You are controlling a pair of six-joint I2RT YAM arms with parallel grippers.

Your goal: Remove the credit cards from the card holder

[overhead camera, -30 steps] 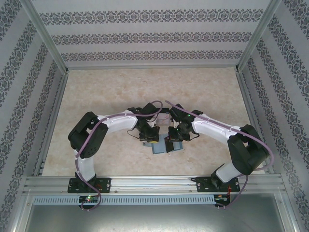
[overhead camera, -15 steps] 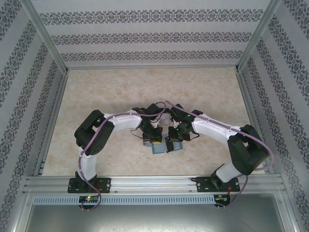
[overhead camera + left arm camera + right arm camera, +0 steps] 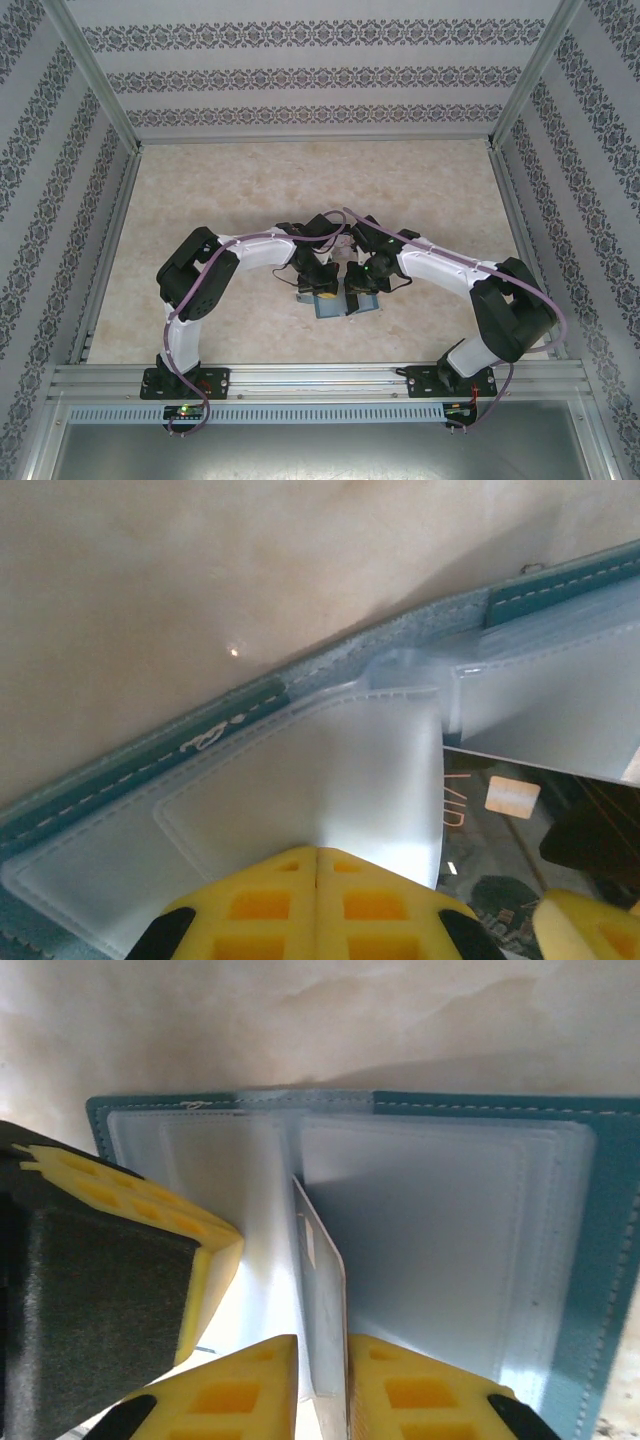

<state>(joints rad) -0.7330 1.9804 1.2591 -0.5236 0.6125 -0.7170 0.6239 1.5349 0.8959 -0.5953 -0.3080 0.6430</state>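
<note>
Left claw (image 3: 318,852) is pressed together, its yellow tips against a clear sleeve (image 3: 330,780) of the card holder (image 3: 610,1210), which lies open on the table (image 3: 250,190), centred in its near half. Right claw (image 3: 322,1345) is part open around a credit card (image 3: 325,1290) standing on edge over the holder's fold, just right of the left claw.

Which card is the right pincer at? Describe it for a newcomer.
On the beige table, near its front middle, lies the open teal card holder. The credit card stands on edge at its middle, between the right pincer's yellow fingers: a thin opaque sliver among translucent sleeves.
</note>
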